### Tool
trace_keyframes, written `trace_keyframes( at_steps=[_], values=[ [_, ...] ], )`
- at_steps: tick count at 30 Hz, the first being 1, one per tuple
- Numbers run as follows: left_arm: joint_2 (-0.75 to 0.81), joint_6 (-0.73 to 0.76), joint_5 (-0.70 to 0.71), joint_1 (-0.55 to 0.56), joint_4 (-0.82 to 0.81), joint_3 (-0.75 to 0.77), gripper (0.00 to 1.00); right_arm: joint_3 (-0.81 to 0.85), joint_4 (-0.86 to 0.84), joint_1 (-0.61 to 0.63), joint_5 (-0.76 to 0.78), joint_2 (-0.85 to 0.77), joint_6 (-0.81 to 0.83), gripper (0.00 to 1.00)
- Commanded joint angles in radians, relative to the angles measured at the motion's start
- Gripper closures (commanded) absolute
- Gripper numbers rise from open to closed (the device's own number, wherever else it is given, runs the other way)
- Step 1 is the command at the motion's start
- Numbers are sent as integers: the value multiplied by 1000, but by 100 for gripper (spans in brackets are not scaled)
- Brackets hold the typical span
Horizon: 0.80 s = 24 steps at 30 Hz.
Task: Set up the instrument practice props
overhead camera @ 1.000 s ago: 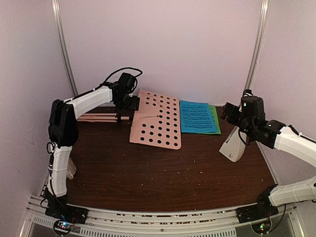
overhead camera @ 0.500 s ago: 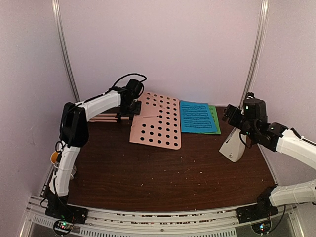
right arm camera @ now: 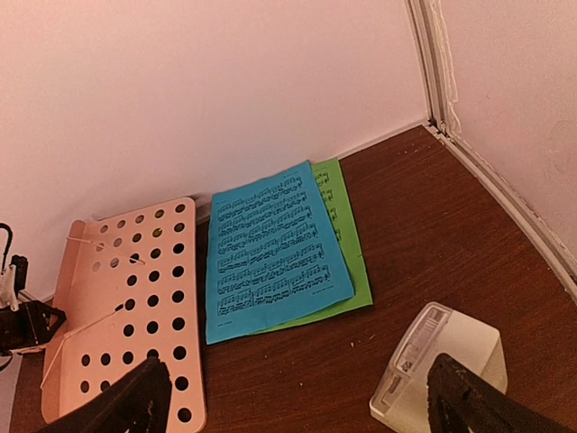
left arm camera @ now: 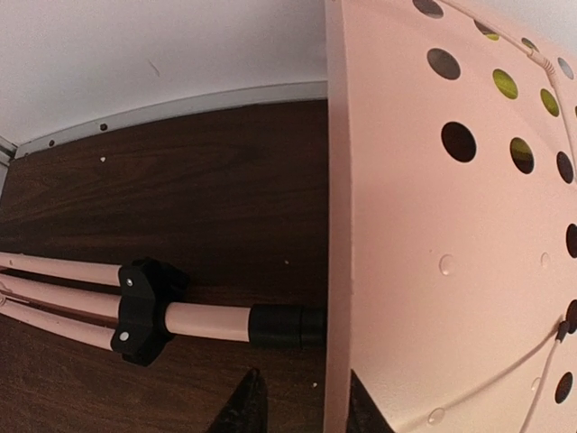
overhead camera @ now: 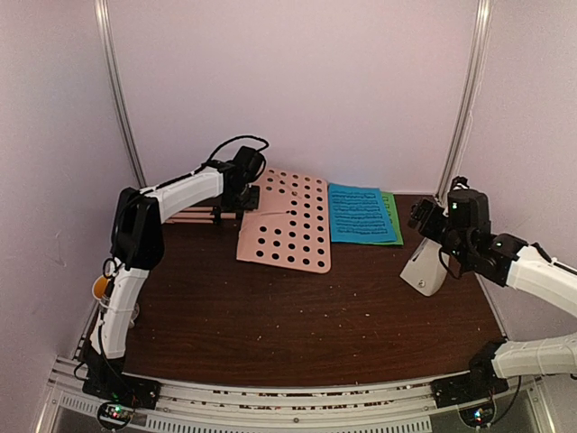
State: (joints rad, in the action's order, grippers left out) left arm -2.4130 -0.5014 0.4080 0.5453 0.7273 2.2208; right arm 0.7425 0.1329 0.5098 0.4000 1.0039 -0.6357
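- Dark wood worktop [overhead camera: 270, 316], pale walls [overhead camera: 297, 81].
- Pink perforated-metal music stand [overhead camera: 287, 221] lies at the back; my left jaws straddle its edge, unclamped.
- Right jaws gape beside white pyramid metronome [right arm camera: 442, 361].

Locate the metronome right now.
Top view: the white metronome stands on the table, far right, nearer the camera than the blue sheet and clear of it.

Dark brown wooden table [overhead camera: 270, 325], pale crumbs [overhead camera: 343, 311] scattered across it, plain pale walls [overhead camera: 297, 81] behind
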Motion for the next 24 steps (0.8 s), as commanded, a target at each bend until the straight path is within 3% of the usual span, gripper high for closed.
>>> trace_keyframes(
  at_steps=[1, 12, 18, 24],
  values=[
    [-31, -28, 14, -2, -6, 38, 74, -21, -28, -4, 14, -28, 3, 0],
    [-61, -65, -5, -3, 2, 45, 82, -42, -18, -5, 39, -66, 9, 0],
    [-24, -86, -18, -4, 9, 45, 100, -48, -16, -7, 39, -79, 13, 0],
    [80, -110, 11, -10, -22, 42, 100, -43, -14, -7, 30, -88, 11, 0]
  ],
)
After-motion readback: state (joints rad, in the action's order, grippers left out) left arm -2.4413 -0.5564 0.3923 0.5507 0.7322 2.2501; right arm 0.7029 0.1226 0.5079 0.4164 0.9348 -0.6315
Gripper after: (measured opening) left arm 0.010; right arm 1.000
